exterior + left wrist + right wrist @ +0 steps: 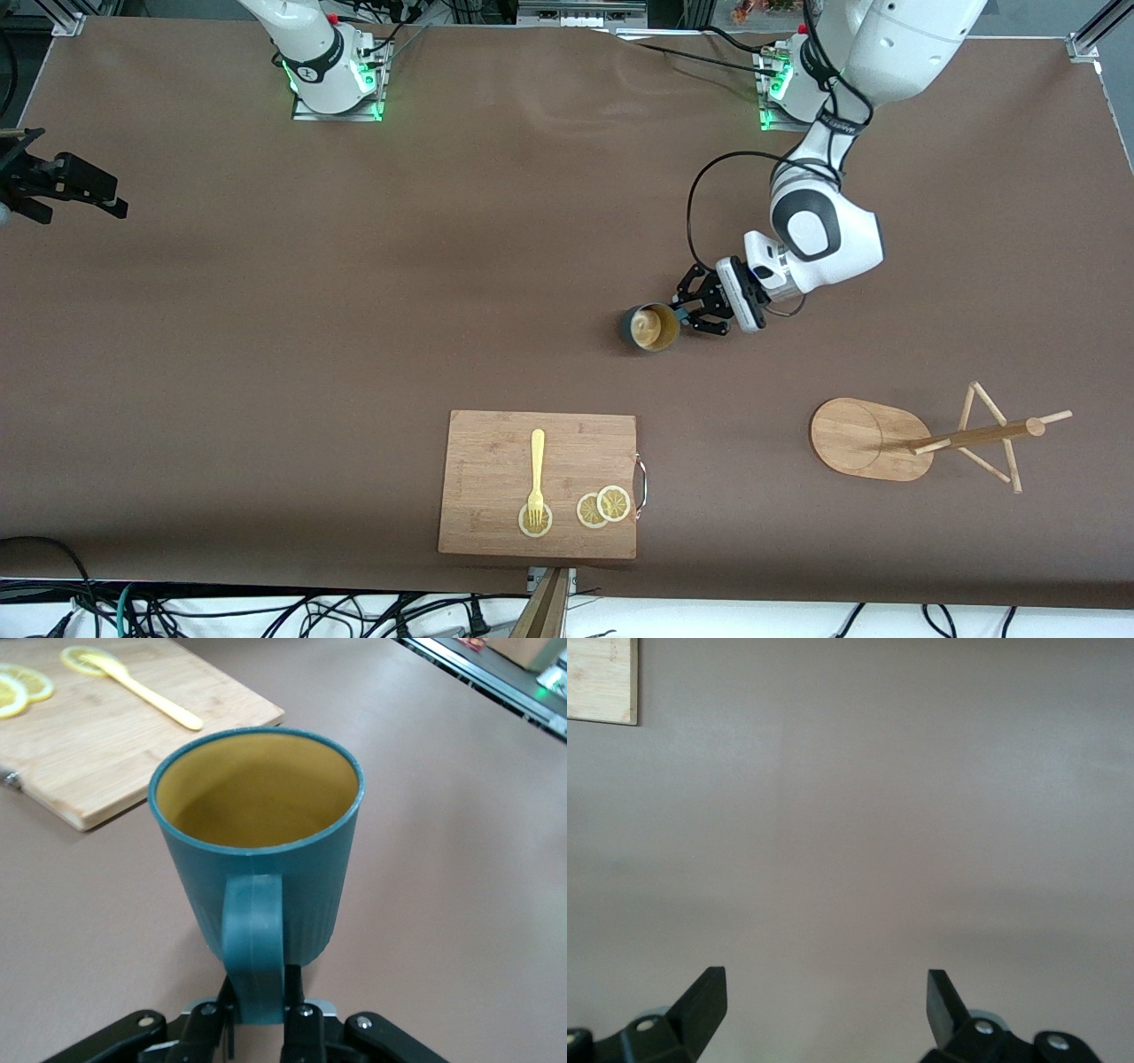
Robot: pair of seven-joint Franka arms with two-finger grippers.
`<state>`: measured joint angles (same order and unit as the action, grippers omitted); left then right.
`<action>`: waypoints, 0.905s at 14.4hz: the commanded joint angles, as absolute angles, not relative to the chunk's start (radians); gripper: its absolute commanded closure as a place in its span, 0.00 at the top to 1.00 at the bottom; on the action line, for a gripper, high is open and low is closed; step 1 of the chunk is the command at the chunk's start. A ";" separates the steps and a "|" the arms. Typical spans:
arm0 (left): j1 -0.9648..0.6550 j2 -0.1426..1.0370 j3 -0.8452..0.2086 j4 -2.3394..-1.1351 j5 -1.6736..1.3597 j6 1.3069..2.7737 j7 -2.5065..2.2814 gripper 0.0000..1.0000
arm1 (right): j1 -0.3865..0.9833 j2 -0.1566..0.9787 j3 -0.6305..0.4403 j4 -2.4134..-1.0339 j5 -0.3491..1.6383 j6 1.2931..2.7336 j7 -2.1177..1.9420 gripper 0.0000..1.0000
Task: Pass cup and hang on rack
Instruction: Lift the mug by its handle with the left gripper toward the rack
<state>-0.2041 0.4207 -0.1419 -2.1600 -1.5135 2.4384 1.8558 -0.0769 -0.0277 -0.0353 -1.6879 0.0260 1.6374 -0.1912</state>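
Between left gripper (684,316) fingers — cup (649,327) handle.

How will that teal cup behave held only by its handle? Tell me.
The cup looks rigid, so probably no flex. The left gripper is shut on the loop handle alone, so the body may swing. It looks empty, so likely light. The right gripper waits open.
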 commanded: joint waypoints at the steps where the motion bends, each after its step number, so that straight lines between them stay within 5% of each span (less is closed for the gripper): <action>1: -0.118 0.316 -0.121 -2.215 -1.311 2.314 1.663 0.00 | -0.078 -0.018 -0.035 -1.664 0.018 1.618 -0.176 1.00; 13: 0.011 0.043 0.138 -2.217 -0.747 1.680 1.126 0.00 | -0.068 -0.018 -0.026 -1.663 0.020 1.621 -0.176 1.00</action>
